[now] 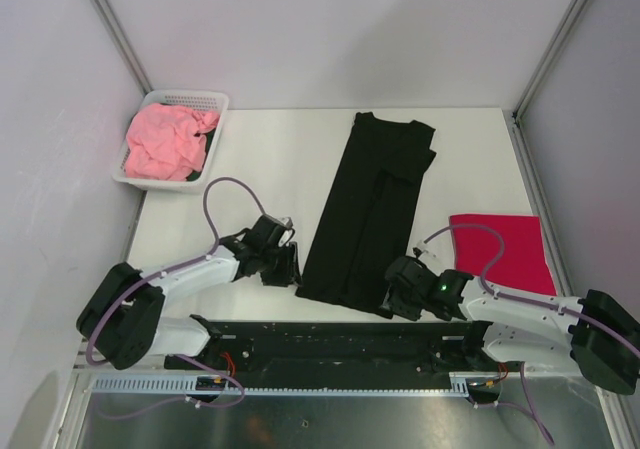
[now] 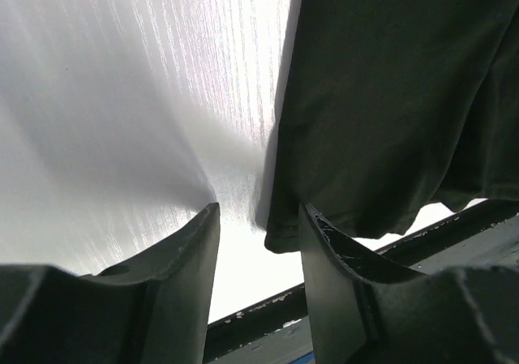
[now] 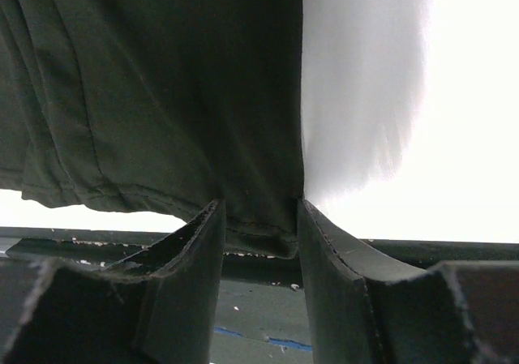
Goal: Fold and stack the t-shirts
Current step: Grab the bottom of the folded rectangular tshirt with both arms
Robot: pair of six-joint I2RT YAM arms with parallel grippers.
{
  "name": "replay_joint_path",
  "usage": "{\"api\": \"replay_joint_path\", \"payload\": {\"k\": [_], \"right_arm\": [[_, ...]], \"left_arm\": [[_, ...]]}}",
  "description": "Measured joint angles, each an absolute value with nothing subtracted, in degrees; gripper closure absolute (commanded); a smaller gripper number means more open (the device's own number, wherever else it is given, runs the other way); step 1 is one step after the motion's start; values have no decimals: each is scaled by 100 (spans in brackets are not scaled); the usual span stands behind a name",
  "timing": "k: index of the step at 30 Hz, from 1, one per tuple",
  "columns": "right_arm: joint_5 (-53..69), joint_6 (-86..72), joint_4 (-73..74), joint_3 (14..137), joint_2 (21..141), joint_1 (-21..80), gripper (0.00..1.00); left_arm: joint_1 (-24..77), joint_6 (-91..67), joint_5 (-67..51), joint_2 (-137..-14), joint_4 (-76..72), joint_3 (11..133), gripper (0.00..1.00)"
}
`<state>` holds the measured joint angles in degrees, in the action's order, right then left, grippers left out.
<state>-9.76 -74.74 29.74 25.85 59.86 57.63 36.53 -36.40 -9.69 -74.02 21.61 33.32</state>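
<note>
Nearest you, both grippers sit low at the near hem of the black tee [image 1: 365, 204].

Left gripper [image 2: 259, 211]: jaws roughly half apart, holding nothing. The tee's near-left corner lies on the table [image 1: 260, 159] just inside the right-hand finger, and bare table fills the rest of the gap.

Right gripper [image 3: 260, 208]: jaws about equally apart, straddling the near-right corner. The hem lies flat in the gap and does not look pinched.

Black tee: mid-table, a long narrow strip running from the near edge toward the far side, sides turned in, neck end farthest from you. You may rate it half folded. The lengthwise folds are in and the crosswise fold is not yet made. The grippers stand at the two corners that such a fold would lift.

Red tee [image 1: 505, 249]: right of the black one and apart from it, a flat rectangle. It passes as folded, and nothing is stacked on it.

Pink tee [image 1: 165, 139]: crumpled in the basket [image 1: 195, 97] at the far-left corner, not yet unpacked or folded. You have no stack formed yet.
</note>
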Motion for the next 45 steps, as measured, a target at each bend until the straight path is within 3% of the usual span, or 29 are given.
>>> {"api": "replay_joint_path", "payload": {"k": [7,17,23,29,45], "right_arm": [[-934,-7474,2856,2600,6104,5763,62],[-913,-7404,2919,2600,6106,5752,78],[-864,-7347,2897,2600,6149,5730,81],[-843,-7286,2910,2600,6158,5688,97],[-746,-7085,4692,2773,4021,5371,100]], "left_arm": [[3653,-3514,-1214,-7566,2040,3347,52],[3680,-3446,-1422,-7778,1844,3395,63],[3861,-3454,-1413,-7850,1765,3398,81],[4160,-3527,-1372,-7889,1754,3398,99],[5155,-4200,-1369,-6565,2108,3341,100]]}}
